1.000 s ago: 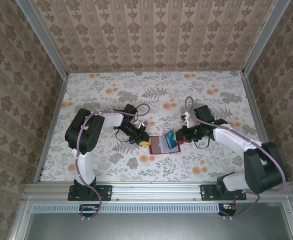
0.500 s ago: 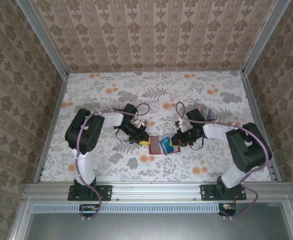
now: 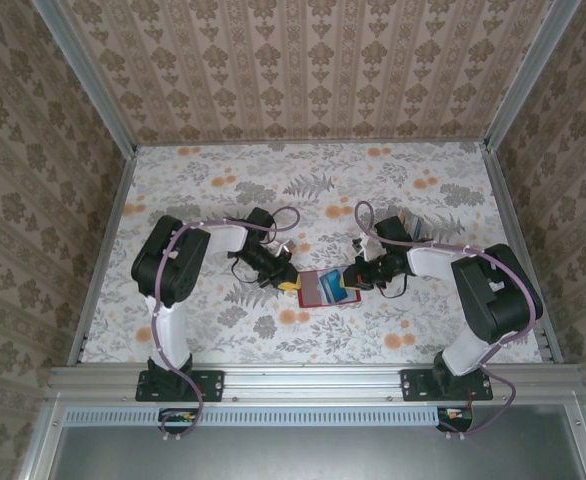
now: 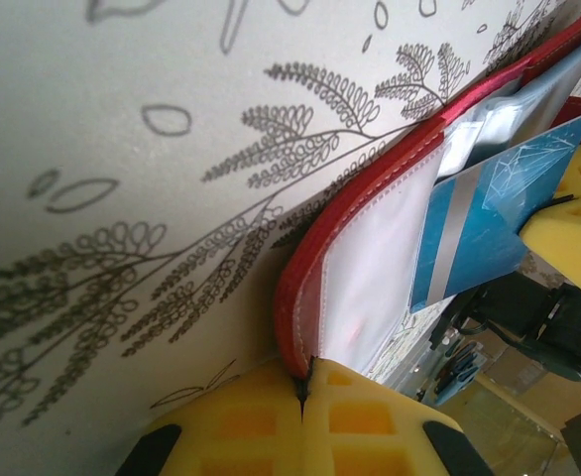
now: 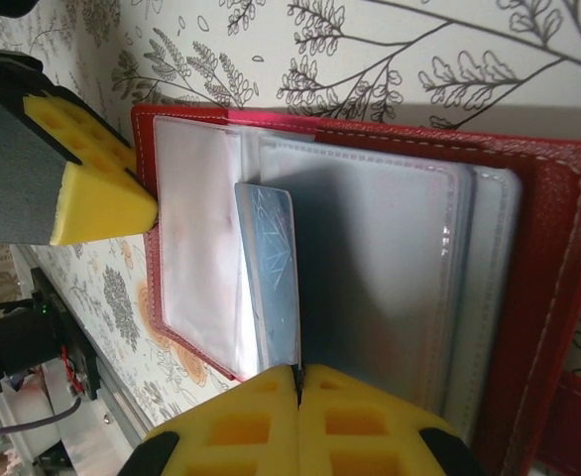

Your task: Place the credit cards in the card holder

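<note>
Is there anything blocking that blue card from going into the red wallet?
Nothing visible does. The right gripper holds the card right at the wallet's clear pockets; the left gripper pinches the wallet's edge.

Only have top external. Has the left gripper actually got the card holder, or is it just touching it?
Observer: Left wrist view shows the left gripper shut, pinching the card holder by its red edge.
Operator: Does the right side have a card?
Observer: Yes, the right gripper is shut on the near end of a blue credit card.
Operator: Is it in a pocket?
Observer: Its far end lies among the see-through pockets of the open holder. I can't tell whether it sits inside one.
</note>
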